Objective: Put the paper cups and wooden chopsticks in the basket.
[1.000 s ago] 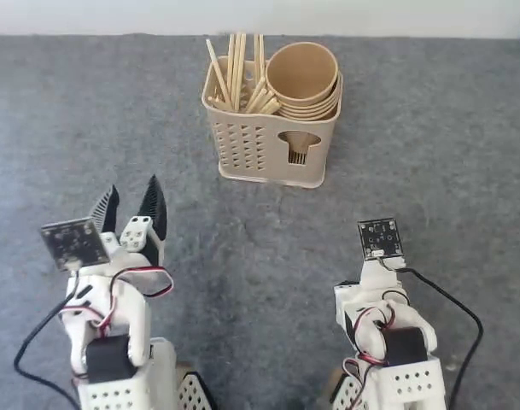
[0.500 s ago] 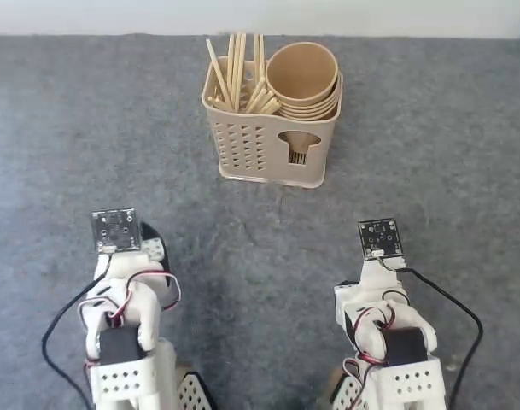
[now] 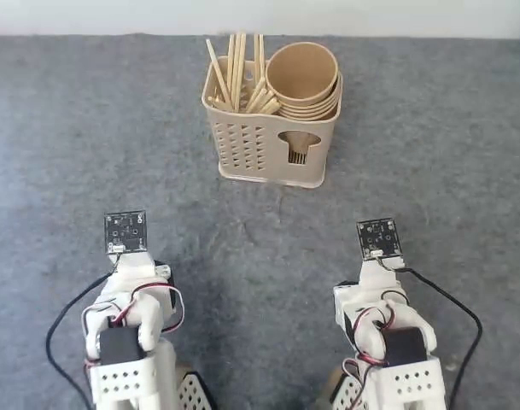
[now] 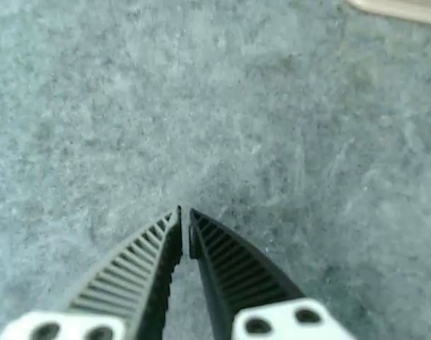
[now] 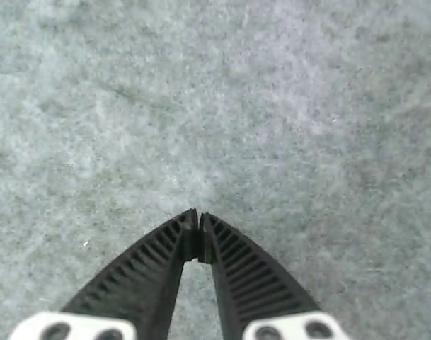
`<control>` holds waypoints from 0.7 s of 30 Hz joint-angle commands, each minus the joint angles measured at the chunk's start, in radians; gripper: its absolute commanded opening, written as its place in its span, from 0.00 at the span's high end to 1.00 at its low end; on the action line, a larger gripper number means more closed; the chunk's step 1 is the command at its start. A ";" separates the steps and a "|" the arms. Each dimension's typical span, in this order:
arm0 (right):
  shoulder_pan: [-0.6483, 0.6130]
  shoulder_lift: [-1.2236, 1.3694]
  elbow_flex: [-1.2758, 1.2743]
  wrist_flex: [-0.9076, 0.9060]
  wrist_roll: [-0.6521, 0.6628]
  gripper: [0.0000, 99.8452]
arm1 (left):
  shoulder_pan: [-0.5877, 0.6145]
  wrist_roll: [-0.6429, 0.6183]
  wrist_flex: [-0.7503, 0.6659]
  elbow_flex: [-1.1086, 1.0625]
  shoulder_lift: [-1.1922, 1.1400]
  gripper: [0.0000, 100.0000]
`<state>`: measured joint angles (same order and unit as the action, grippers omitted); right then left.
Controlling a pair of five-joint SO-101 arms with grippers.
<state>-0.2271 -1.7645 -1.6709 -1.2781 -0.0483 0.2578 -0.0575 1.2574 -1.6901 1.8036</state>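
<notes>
left gripper and right gripper both closed, empty, above carpet.

The worktop is covered from side to side in a grey, mottled, felt-like mat; a beige perforated basket stands upright on it at the far middle, close to the back edge; the left arm's base and the right arm's base sit at the near edge, well apart from the basket.

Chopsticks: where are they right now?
In the high view, the chopsticks stand in the basket at the far middle of the table, left of the stacked cups.
</notes>
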 commanded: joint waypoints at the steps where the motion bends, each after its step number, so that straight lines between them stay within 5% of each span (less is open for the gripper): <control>1: -0.004 0.005 -0.005 -0.007 0.003 0.99 | 0.002 0.008 0.006 0.005 0.018 0.99; 21: -0.004 0.005 -0.005 -0.007 0.002 0.99 | -0.044 0.005 0.005 0.005 0.017 0.99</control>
<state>-0.2256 -1.7645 -1.6709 -1.2781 -0.0483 0.2194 -0.0575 1.2574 -1.6901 1.8036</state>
